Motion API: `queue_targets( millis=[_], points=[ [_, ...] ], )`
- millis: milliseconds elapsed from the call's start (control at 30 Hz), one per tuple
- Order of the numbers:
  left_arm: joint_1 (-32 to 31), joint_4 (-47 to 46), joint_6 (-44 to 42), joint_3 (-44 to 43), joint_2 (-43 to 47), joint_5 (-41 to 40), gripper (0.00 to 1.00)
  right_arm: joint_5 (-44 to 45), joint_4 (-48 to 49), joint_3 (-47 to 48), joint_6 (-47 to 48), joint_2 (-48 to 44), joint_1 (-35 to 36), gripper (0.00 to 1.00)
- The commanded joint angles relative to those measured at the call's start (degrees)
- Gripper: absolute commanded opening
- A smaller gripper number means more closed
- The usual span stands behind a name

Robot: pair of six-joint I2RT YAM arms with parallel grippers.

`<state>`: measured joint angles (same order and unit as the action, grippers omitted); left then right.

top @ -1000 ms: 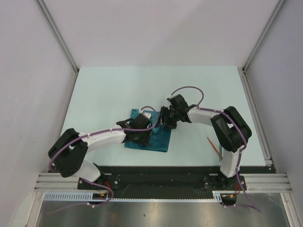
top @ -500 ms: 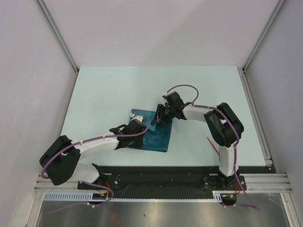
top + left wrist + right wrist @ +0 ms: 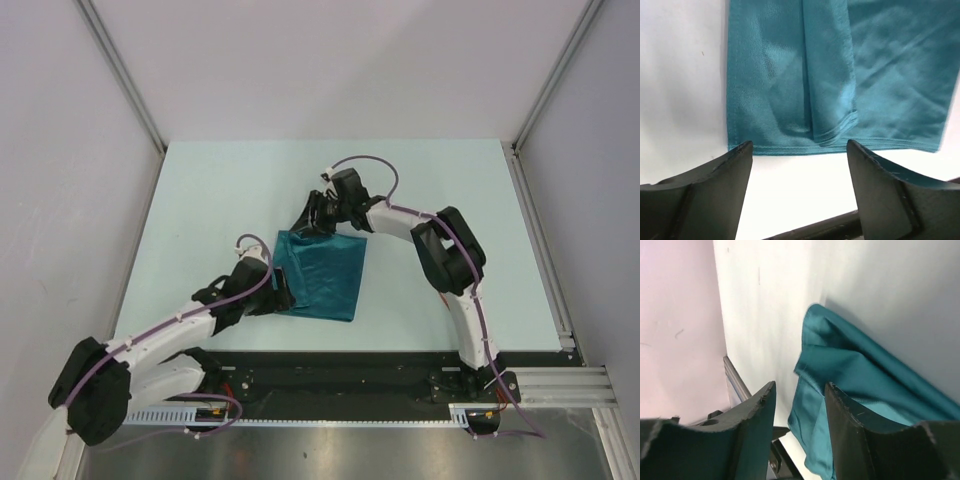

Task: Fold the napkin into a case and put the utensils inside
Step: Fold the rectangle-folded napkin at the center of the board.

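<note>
The teal napkin [image 3: 322,276] lies folded flat on the table near the front, with overlapping layers and a stitched hem showing in the left wrist view [image 3: 840,75]. My left gripper [image 3: 284,298] sits at its near-left edge, open; only bare table shows between its fingers [image 3: 800,145]. My right gripper [image 3: 309,222] hovers at the napkin's far edge with its jaws apart [image 3: 801,385]. There the cloth [image 3: 850,365] runs behind one finger and is not clamped. The utensils are hidden under the right arm, except for an orange-red tip beside it.
The pale table [image 3: 230,190] is bounded by grey walls with metal rails on the left [image 3: 120,90] and right [image 3: 540,220]. A black base bar [image 3: 340,370] runs along the near edge. The right arm [image 3: 450,260] arches over the right side of the table.
My left arm has drawn back toward the near left, off the napkin, and its jaws have opened wide. My right gripper has slid from the napkin's right side to its far edge.
</note>
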<state>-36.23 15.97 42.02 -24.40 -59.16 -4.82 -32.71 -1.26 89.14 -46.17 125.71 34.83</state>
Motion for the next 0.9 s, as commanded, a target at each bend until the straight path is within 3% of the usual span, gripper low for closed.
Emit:
queue_targets(
  millis=[0,133,300,433,533,867],
  points=[
    [4.7,0.1,-0.5,-1.6,4.7,6.4,0.86,-4.3,3.2,6.1,-2.7,2.8,0.0,0.50],
    [9.8,-1.0,-3.8,-6.7,0.5,20.7,0.88,-5.2,2.1,6.7,-1.9,-0.2,-1.9,0.55],
    [9.5,0.9,-9.0,-13.1,-9.9,26.6,0.85,0.5,-11.3,6.7,9.3,-5.4,-3.2,0.69],
    [8.1,4.3,-10.3,-17.5,-13.8,23.3,0.80,4.1,-15.7,2.0,13.4,-10.1,-5.6,0.74],
    [3.8,8.1,-8.8,-21.3,-16.9,12.9,0.74,5.6,-16.1,-4.3,14.6,-15.3,-6.0,0.73],
    [-5.4,13.2,-5.4,-27.9,-28.6,-4.1,0.73,7.0,-13.4,-18.7,13.7,-27.1,-2.6,0.72]
  ],
)
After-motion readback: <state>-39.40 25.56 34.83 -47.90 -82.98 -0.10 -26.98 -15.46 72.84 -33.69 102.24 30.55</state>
